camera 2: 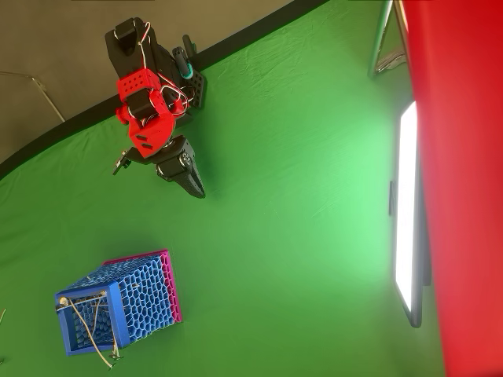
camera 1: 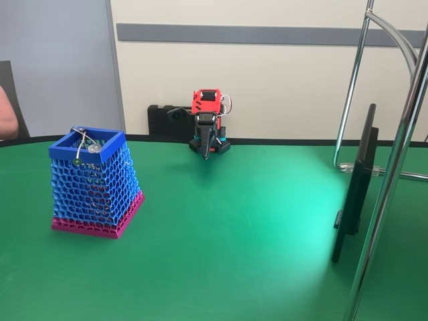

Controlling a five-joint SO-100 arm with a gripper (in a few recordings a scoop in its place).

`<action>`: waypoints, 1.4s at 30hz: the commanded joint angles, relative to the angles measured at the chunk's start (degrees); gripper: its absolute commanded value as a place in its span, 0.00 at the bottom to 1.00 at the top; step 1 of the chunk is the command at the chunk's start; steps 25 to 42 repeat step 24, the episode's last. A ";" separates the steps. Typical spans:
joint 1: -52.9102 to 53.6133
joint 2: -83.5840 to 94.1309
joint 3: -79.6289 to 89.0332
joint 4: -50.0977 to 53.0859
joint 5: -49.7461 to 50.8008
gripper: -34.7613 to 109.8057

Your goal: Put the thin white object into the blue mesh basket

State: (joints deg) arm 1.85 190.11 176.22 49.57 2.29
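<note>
In the fixed view, the blue mesh basket stands at left with the thin white object inside, leaning over its rim, while the gripper hangs well apart, jaws closed, holding nothing.

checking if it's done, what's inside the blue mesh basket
The thin white object lies in the blue mesh basket, one end sticking over the rim, beside a silvery wire piece. The mesh walls hide the basket floor.
</note>
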 commanded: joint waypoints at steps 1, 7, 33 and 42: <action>0.00 0.44 0.44 0.26 0.18 0.25; 0.00 0.44 0.44 0.35 0.53 0.25; -0.09 0.44 0.44 0.35 0.62 0.25; -0.09 0.44 0.44 0.35 0.62 0.25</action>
